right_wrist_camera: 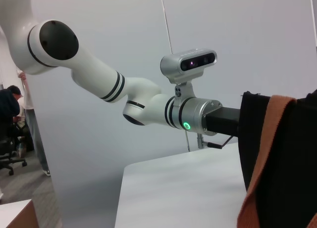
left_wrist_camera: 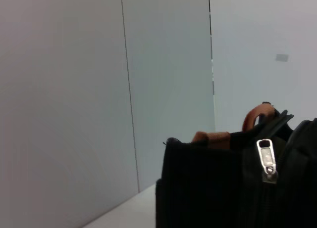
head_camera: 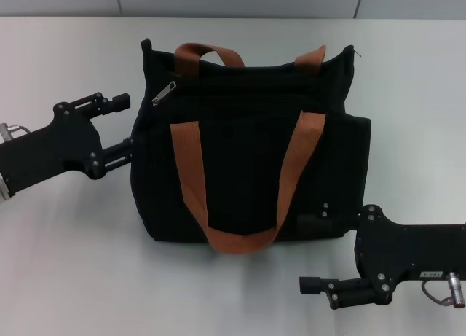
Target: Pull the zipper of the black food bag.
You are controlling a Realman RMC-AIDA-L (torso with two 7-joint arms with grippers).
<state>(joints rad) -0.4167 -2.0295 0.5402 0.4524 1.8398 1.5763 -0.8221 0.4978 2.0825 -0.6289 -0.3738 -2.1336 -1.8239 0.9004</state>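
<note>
Zipper [head_camera: 163, 92] just beside left claw [head_camera: 127, 122], seemingly untouched.

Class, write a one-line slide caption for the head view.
Boxy black fabric bag, silver zipper at its left end, left tool alongside.

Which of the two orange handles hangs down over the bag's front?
The near handle, draped down the bag's front; the far handle stands up at the top.

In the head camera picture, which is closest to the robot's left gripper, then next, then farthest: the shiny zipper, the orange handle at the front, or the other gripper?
From the left gripper:
1. The zipper, at the bag's near top corner.
2. The front orange handle, hanging down the black food bag.
3. The right gripper, past the bag's opposite bottom corner.
</note>
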